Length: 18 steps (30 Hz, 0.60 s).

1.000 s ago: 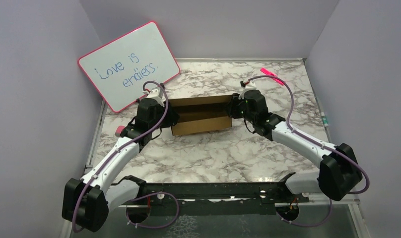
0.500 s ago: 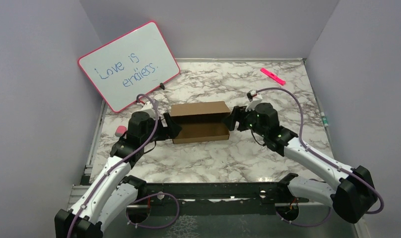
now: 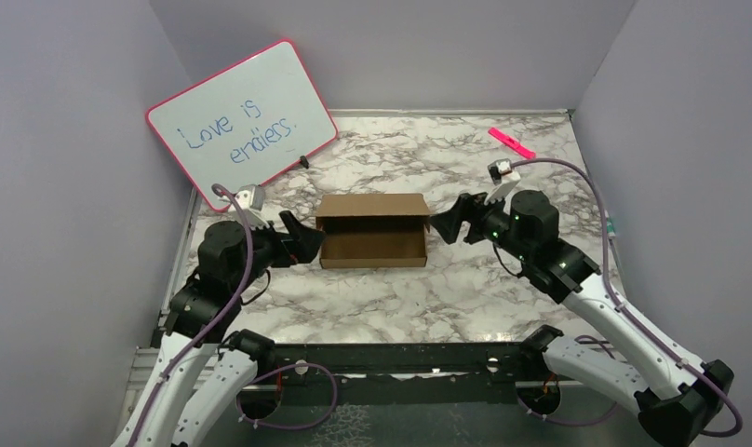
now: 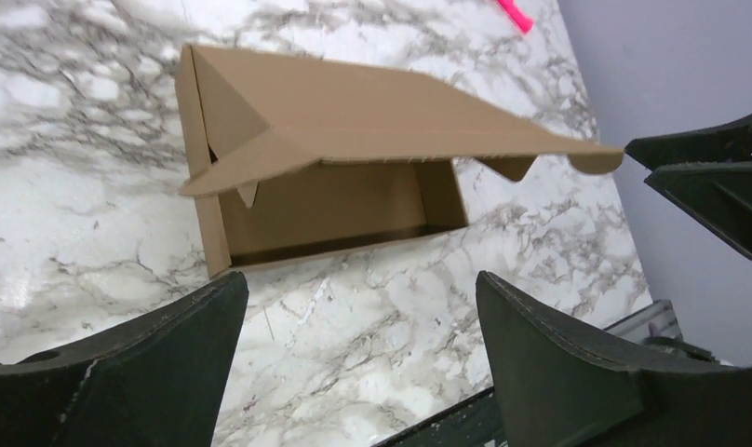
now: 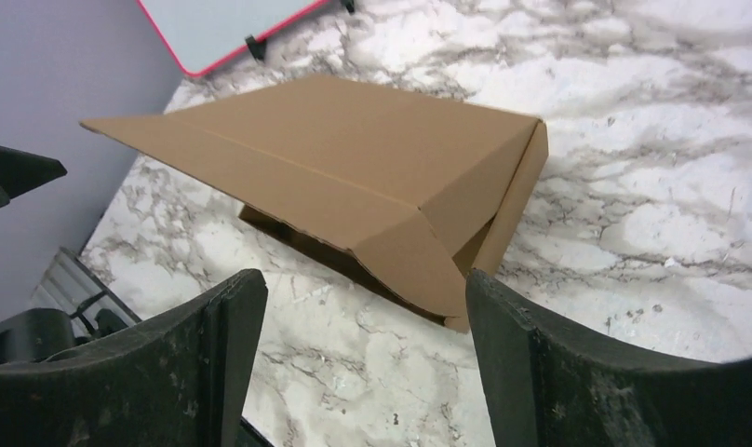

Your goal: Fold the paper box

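Observation:
The paper box (image 3: 372, 233) is a small shallow brown cardboard box lying on the marble table, its lid half raised and gaping toward the arms. In the left wrist view the box (image 4: 335, 121) shows its hollow inside under the slanting lid. From the right wrist the lid of the box (image 5: 354, 177) slopes over a folded corner. My left gripper (image 3: 302, 240) is open just off the box's left end, and in its own view the left gripper (image 4: 358, 284) holds nothing. My right gripper (image 3: 449, 222) is open just off the right end, and the right gripper (image 5: 363, 279) holds nothing.
A pink-framed whiteboard (image 3: 242, 121) leans at the back left. A pink marker (image 3: 511, 142) lies at the back right. Lilac walls close in three sides. A black rail (image 3: 400, 358) runs along the near edge between the arm bases.
Both grippers have opened, let go of the box's ends and drawn back outward and toward the near edge. The box stays on the table.

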Tool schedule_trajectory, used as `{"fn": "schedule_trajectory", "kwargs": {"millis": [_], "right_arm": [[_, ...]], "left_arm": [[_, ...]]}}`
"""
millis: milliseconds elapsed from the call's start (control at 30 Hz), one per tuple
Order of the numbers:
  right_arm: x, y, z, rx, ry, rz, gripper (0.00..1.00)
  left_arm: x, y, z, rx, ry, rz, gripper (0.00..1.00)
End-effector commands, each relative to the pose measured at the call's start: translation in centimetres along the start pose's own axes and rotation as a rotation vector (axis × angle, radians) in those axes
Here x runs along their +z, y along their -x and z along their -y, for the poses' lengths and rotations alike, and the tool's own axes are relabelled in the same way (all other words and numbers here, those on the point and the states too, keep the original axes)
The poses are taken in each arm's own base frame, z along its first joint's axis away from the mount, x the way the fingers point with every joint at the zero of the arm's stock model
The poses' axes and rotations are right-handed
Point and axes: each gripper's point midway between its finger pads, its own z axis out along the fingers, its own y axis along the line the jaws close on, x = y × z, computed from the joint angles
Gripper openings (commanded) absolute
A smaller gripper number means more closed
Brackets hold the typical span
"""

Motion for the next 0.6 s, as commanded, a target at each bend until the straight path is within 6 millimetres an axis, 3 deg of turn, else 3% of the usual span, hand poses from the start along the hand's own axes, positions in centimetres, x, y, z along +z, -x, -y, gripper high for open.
{"fn": "schedule_trajectory", "kwargs": {"millis": [0, 133, 300, 433, 567], "right_arm": [[-1.8, 3.7, -0.9, -0.036, -0.023, 0.057, 0.83], [-1.3, 5.4, -0.3, -0.051, -0.098, 0.052, 0.83], [1.2, 5.8, 0.7, -0.08, -0.16, 0.021, 0.82], [3.3, 4.9, 1.2, -0.096, -0.175, -0.034, 0.8], [4.5, 2.9, 2.1, -0.109, -0.181, -0.085, 0.78]], "left_arm": [[-1.6, 4.6, 0.8, 0.059, 0.062, 0.107, 0.92], [-1.1, 8.3, 1.3, 0.132, 0.119, 0.15, 0.91], [2.1, 9.6, -0.4, 0.205, 0.232, 0.104, 0.87], [5.1, 8.4, -0.8, 0.225, 0.225, 0.014, 0.84], [7.2, 5.9, -1.9, 0.218, 0.216, -0.069, 0.8]]}}
